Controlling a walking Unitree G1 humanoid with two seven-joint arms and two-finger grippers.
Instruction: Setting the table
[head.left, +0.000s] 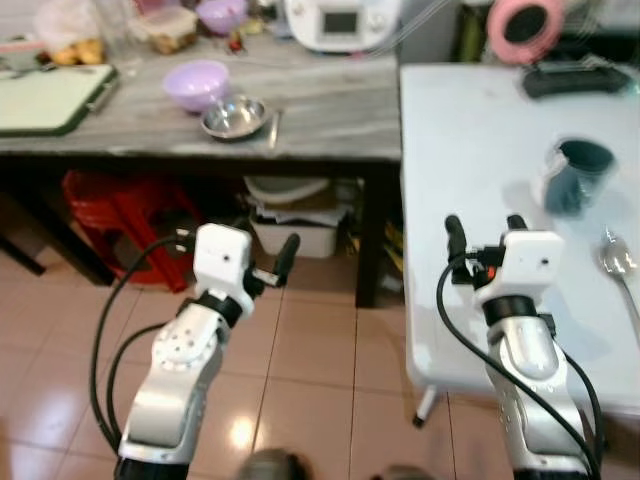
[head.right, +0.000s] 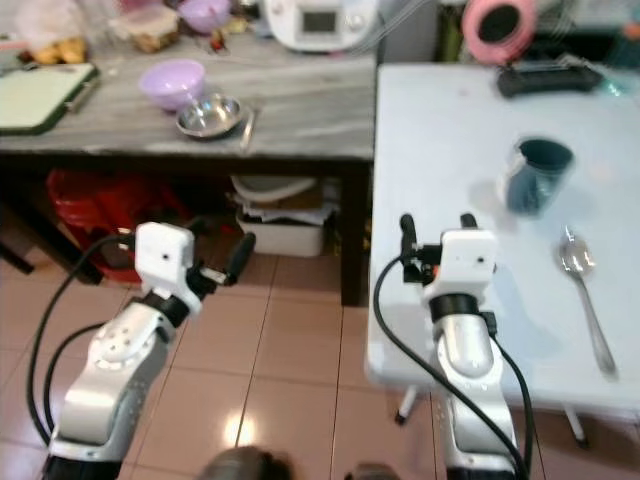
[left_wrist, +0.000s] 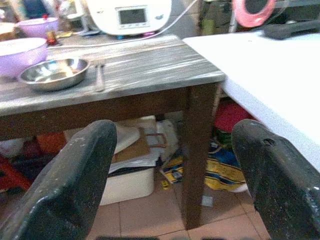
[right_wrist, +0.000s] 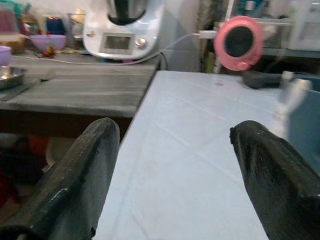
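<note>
Now both end effectors, left (head.left: 240, 255) and right (head.left: 486, 228), hover spread open, holding nothing.

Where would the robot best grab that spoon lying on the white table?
Probably at the middle of the spoon's thin handle, coming straight down from above with the fingers across it. It lies flat on the white table, bowl end toward the blue mug, so nothing can slide beneath. The right gripper is nearest, and open.

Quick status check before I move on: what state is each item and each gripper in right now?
Left gripper: open, empty, over the floor.
Right gripper: open, empty, over the white table's edge.
Blue mug: upright on the white table.
Spoon: lying flat beside mug.
Steel bowl: upright, on the grey counter.
Purple bowl: upright.
</note>
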